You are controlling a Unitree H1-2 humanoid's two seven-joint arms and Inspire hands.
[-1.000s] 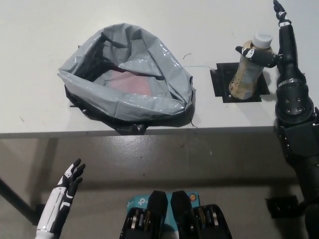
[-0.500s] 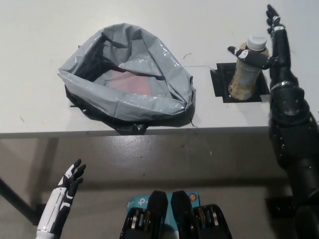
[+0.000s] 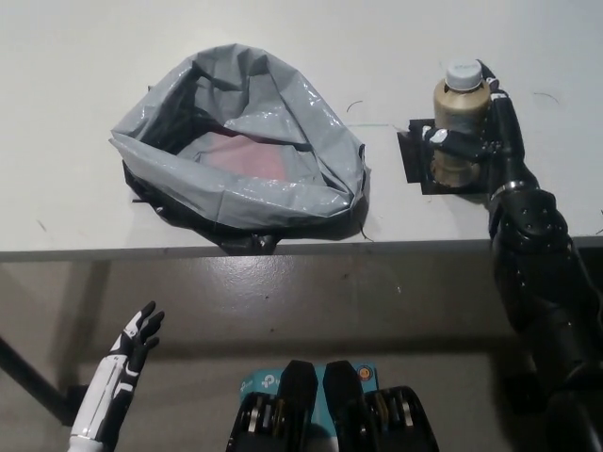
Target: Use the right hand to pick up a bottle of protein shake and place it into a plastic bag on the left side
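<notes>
A tan protein shake bottle (image 3: 456, 113) with a white cap is standing upright on the table's right side. Well to its left, a crumpled grey plastic bag (image 3: 240, 151) is lying open.

My black right robot hand (image 3: 480, 127), matt hard plastic with dull metal-looking joints, is closed round the protein shake bottle (image 3: 456, 118), whose tan body looks like smooth plastic under a white ribbed cap. To its left the plastic bag (image 3: 240, 141) is thin grey film, crinkled and glossy with bright highlights along its folds. The counter (image 3: 283, 38) is a smooth, matt off-white surface, and my white left robot hand (image 3: 132, 348) in front of the counter has a smooth plastic shell.
</notes>
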